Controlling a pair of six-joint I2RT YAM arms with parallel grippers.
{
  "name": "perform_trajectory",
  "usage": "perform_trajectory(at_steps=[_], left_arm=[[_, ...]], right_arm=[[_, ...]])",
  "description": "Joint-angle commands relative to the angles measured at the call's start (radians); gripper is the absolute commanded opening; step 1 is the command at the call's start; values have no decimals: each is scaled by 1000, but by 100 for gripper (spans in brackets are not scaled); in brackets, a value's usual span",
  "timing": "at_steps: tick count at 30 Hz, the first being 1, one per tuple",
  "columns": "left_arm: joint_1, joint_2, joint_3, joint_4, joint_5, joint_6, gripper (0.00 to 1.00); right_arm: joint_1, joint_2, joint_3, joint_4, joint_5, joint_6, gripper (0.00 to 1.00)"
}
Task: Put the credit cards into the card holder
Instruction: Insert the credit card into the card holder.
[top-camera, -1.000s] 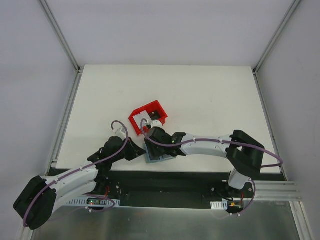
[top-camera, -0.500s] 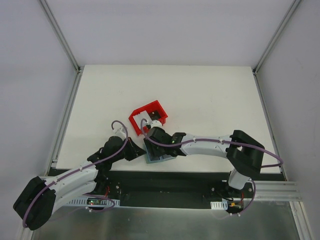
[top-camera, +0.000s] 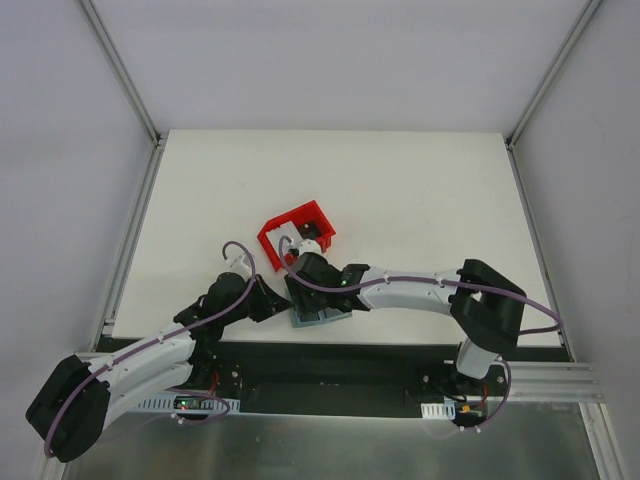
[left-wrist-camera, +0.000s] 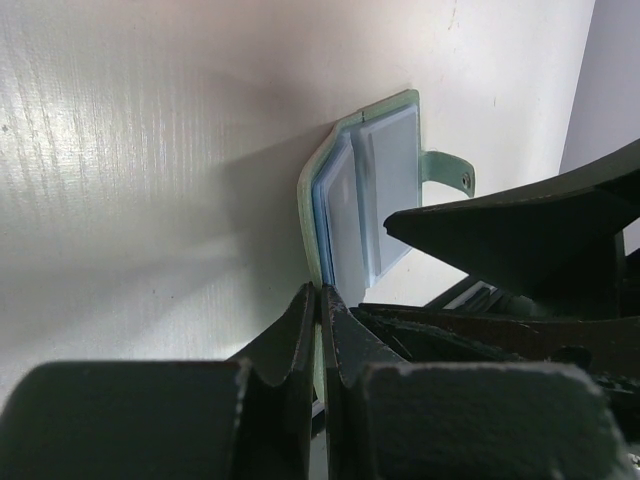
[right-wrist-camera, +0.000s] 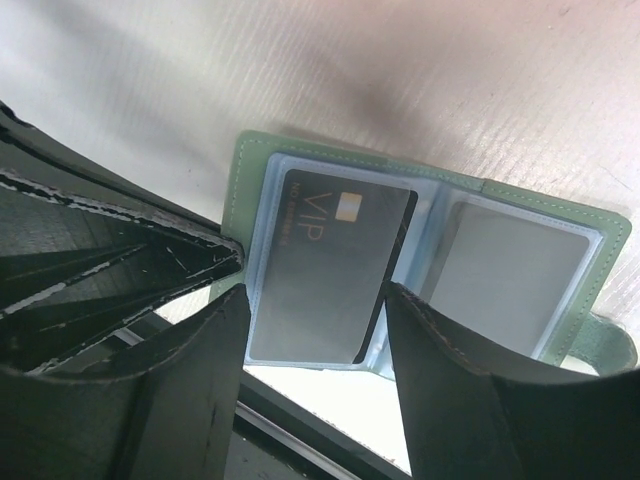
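Observation:
The card holder (right-wrist-camera: 250, 160) lies open on the white table, grey-green with blue-grey pockets, and shows in the overhead view as the card holder (top-camera: 322, 316). A dark credit card (right-wrist-camera: 330, 265) marked VIP sits in its left pocket. A pale card (right-wrist-camera: 520, 275) fills the right pocket. My right gripper (right-wrist-camera: 320, 335) stands open above the dark card, one finger on each side of it. My left gripper (left-wrist-camera: 321, 300) is shut on the near edge of the card holder (left-wrist-camera: 380, 190), which bends up there. Both grippers meet over the wallet at the table's near edge.
A red plastic bin (top-camera: 272, 240) stands just beyond the wallet, close to the right wrist. The table's front edge and a black rail (top-camera: 330, 365) run right in front of the wallet. The wallet's snap strap (left-wrist-camera: 448, 170) sticks out on its far side.
The right wrist has shifted slightly left over the wallet. The left gripper keeps its hold on the wallet's edge.

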Motion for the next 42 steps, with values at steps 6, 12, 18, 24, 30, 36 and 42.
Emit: perform_trajectory(at_steps=[6,12,18,24,30,36,42], left_arm=[[8,-3,43,8,16,25,0],[8,-7,40,6,14,23,0],[8,-4,43,7,17,25,0],[8,-7,43,2,14,26,0],[8,-24,35,0,10,22,0],[8,-24,33,0,11,22,0],[8,-26,30,0,10,22,0]], right_arm=[[5,27,41,0,-15,8,57],[5,35,43,-7,-6,8,57],[24,50,92,-92,72,-6,55],[55,69,153,-191,173,-26,52],[63,73,175,-241,213,-32,50],[66,63,170,-224,201,-32,50],[64,43,158,-172,141,-23,50]])
